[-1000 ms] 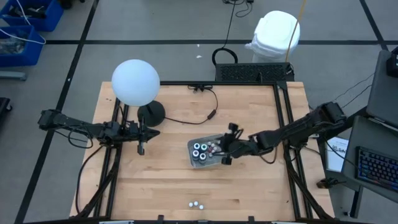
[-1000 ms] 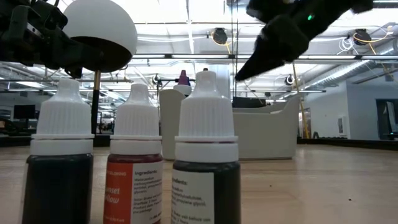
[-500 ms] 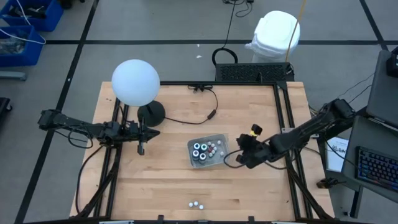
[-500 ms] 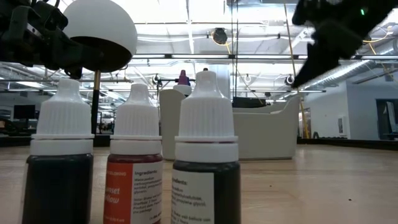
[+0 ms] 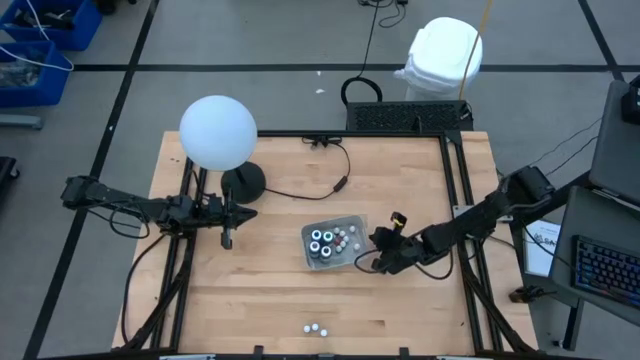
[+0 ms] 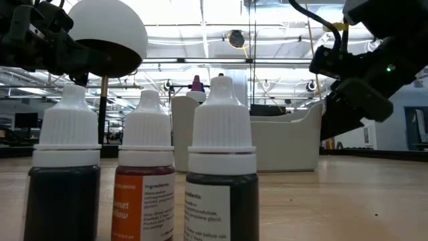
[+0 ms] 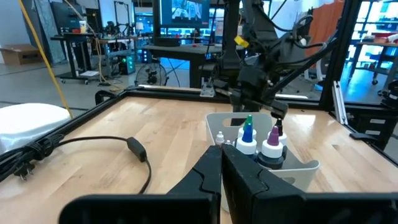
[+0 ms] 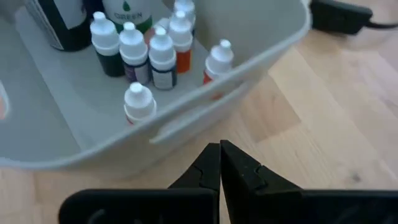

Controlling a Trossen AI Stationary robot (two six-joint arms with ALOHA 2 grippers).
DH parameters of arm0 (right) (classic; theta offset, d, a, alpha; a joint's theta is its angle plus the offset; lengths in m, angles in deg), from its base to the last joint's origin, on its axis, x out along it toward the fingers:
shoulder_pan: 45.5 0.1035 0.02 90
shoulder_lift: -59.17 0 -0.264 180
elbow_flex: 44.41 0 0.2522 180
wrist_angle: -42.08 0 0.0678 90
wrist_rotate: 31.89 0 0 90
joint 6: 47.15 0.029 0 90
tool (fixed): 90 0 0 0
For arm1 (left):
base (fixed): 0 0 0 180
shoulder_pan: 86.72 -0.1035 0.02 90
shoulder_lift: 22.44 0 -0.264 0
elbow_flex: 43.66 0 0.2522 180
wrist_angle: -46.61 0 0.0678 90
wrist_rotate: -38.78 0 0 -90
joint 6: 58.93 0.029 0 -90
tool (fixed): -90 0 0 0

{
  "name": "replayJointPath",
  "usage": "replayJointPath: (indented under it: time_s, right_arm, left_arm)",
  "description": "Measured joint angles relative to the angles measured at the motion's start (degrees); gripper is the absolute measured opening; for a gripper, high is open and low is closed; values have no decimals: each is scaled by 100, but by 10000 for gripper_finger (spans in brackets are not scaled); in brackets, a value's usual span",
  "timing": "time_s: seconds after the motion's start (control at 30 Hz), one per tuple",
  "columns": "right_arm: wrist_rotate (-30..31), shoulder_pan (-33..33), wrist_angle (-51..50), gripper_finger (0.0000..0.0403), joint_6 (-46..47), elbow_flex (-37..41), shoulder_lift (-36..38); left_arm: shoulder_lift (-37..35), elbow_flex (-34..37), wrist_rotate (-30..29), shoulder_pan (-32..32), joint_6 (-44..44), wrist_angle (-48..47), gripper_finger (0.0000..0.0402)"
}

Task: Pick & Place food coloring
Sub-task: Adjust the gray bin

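Note:
A clear grey tray (image 5: 352,221) near the table's middle holds several small white-capped food coloring bottles (image 8: 161,53) and larger ones with coloured tips. Three more bottles (image 6: 148,167) stand upright by the near edge (image 5: 316,328). My right gripper (image 5: 373,264) is shut and empty, low over the wood just outside the tray's wall (image 8: 205,106), on the side toward the table's right and near edges. It also shows at the right of the low view (image 6: 332,127). My left gripper (image 5: 227,240) waits shut and empty at the table's left, pointing at the tray (image 7: 292,168).
A lamp with a white globe (image 5: 218,132) stands on a dark base (image 5: 243,181) at the far left. Its cable (image 5: 310,190) runs across the far half of the table. Bare wood lies between the tray and the three bottles at the near edge.
My right gripper has drawn back from over the tray's right end toward the table's right and near edges. It has come down beside the tray's wall. The tray and the bottles have stayed in place.

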Motion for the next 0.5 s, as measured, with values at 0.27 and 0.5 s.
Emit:
replayJointPath:
  time_s: [0.27,0.5]
  right_arm:
    - [-155,-12,824,0,-323,4,-318]
    - [-522,3,1521,0,-397,4,-682]
  left_arm:
    - [-2,0,-2,-2,37,15,17]
    - [-2,0,-3,-2,34,13,17]
